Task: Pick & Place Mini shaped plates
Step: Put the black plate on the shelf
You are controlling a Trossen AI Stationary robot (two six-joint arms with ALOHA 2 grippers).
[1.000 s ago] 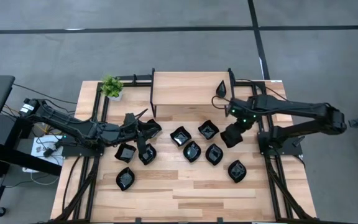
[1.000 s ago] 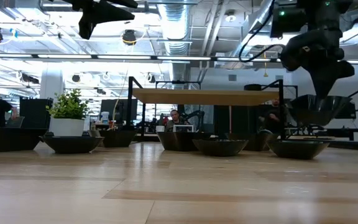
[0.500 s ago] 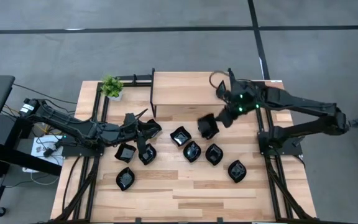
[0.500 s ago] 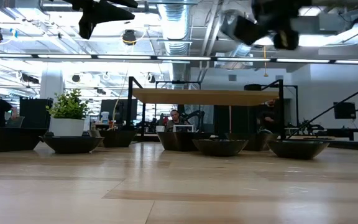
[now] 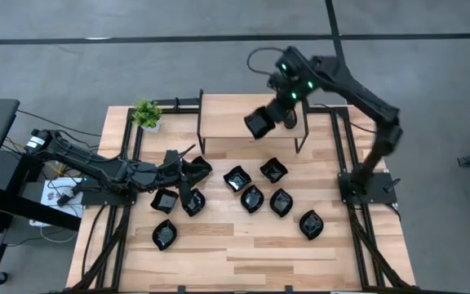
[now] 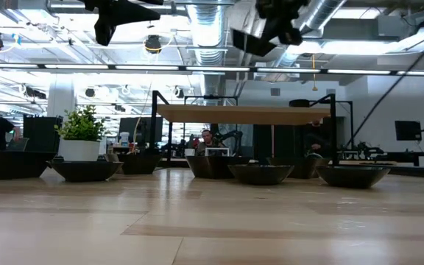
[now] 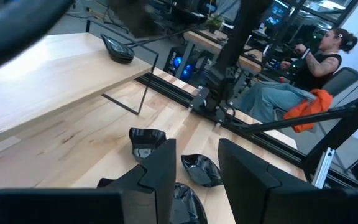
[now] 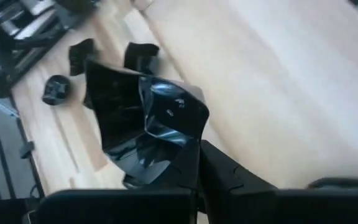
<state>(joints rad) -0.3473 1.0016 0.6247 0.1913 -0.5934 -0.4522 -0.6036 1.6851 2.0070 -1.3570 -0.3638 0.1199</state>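
- Wooden table (image 5: 243, 253) fills the middle of the high view, its lower half bare boards with free room, grey floor all round.
- A raised shelf (image 5: 243, 114) spans the table's upper edge; a potted plant (image 5: 146, 113) stands at its upper-left corner.
- Right gripper (image 5: 274, 117) is up over the shelf, fingers pinched tight on a wavy-edged plate (image 5: 259, 123), carried clear of the surface.
- A second ago that plate hung low at the table's right side; it has since swung up and leftward.
- Left gripper (image 5: 188, 166) sits at centre-left exactly as before, fingers part-way open over the left cluster of plates (image 5: 170, 200); whether it holds anything, I cannot tell.
- Five more dishes (image 5: 272, 194) lie spread at centre, unchanged.
- Low view alone shows the carried plate (image 6: 250, 40) high against the ceiling, well above the shelf top.
- Left wrist view adds a seated person (image 7: 303, 81) beyond the table and one dish (image 7: 118, 50) resting on the shelf.
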